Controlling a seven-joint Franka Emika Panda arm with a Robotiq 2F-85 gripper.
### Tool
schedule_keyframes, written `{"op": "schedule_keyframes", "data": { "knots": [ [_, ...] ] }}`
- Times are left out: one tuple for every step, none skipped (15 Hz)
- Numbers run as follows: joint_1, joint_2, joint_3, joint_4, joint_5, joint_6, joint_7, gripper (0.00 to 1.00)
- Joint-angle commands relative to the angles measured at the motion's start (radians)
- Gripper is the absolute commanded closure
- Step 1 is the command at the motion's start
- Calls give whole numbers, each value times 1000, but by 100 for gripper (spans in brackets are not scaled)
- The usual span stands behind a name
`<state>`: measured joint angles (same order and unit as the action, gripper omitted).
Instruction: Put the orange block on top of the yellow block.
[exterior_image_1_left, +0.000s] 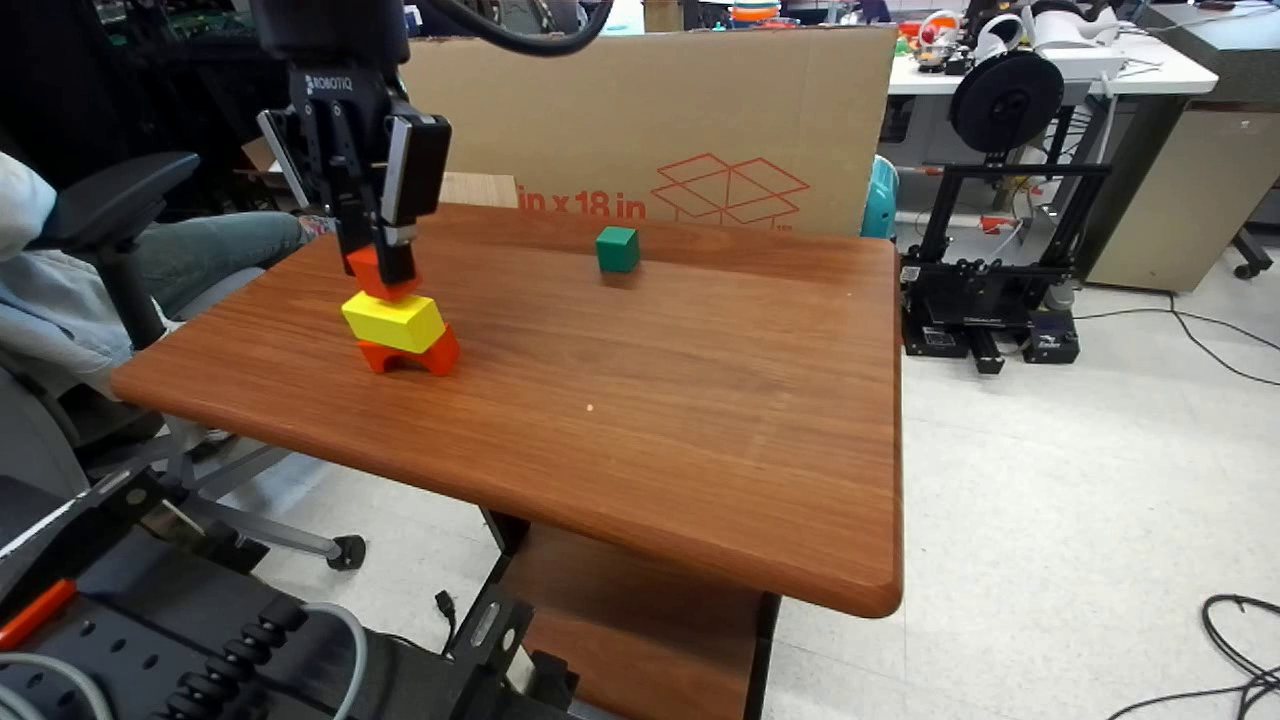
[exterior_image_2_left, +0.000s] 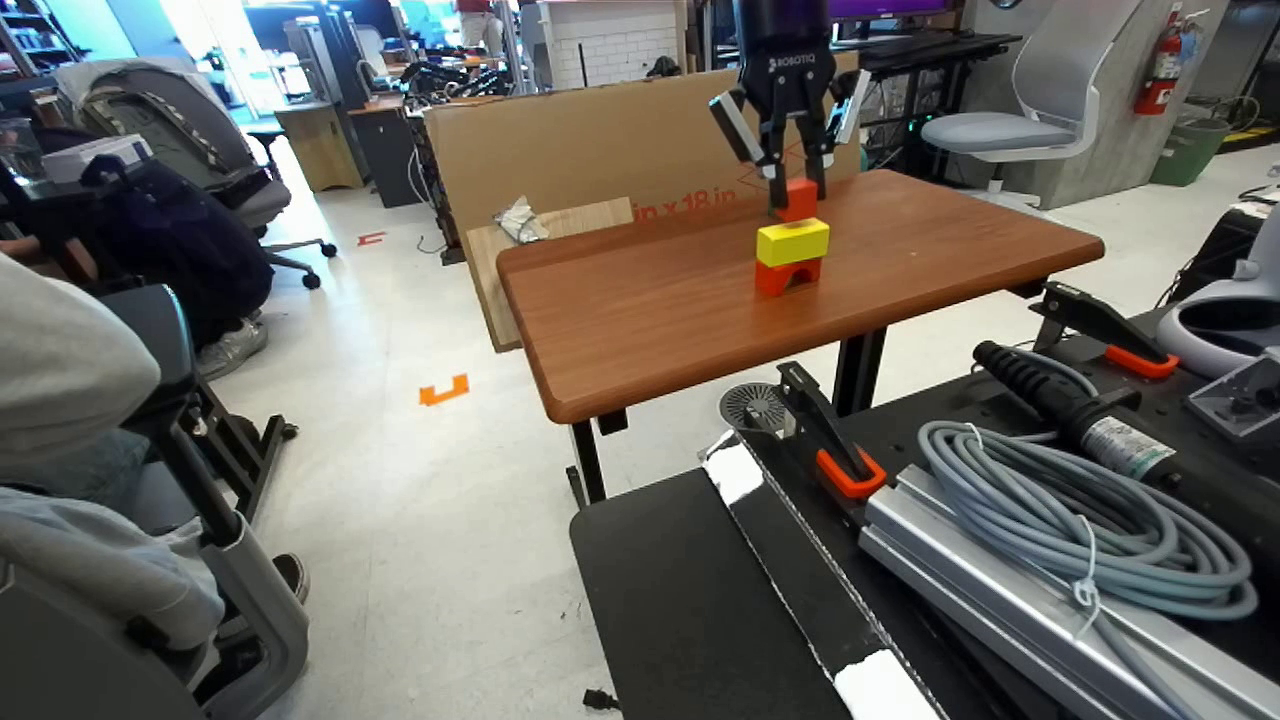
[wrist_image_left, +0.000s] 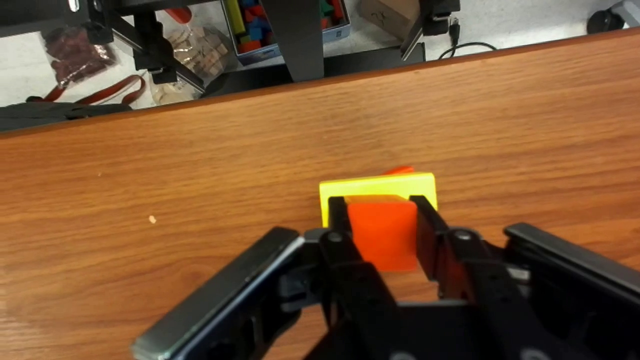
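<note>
The orange block (exterior_image_1_left: 387, 291) is a small orange-red cube, held between the two fingers of my gripper (exterior_image_1_left: 376, 262). It also shows in an exterior view (exterior_image_2_left: 799, 201) and in the wrist view (wrist_image_left: 384, 235). The yellow block (exterior_image_1_left: 393, 323) lies flat directly below it, also in an exterior view (exterior_image_2_left: 792, 242) and the wrist view (wrist_image_left: 375, 186). The orange block is slightly tilted over the yellow top, very close to it; I cannot tell whether they touch. The yellow block rests on an orange-red arch block (exterior_image_1_left: 441, 352), which stands on the table.
A green cube (exterior_image_1_left: 617, 250) stands on the brown wooden table (exterior_image_1_left: 640, 400) near its far edge. A large cardboard sheet (exterior_image_1_left: 650, 120) stands upright behind the table. A person sits beside the table in both exterior views.
</note>
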<state>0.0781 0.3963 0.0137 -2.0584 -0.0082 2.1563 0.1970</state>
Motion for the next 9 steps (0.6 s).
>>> {"op": "schedule_keyframes", "data": {
  "knots": [
    [19, 36, -9, 43, -29, -34, 41, 92],
    [21, 44, -9, 49, -30, -37, 45, 92],
    [23, 50, -9, 55, -30, -40, 48, 92],
    [25, 49, -8, 59, -30, -43, 49, 92],
    [27, 50, -7, 60, -31, -44, 49, 92],
    [29, 48, -7, 59, -33, -41, 48, 92],
    [31, 48, -7, 59, -34, -40, 50, 92],
    [32, 46, -7, 56, -33, -37, 51, 42],
    [33, 44, -7, 52, -32, -34, 51, 41]
  ]
}}
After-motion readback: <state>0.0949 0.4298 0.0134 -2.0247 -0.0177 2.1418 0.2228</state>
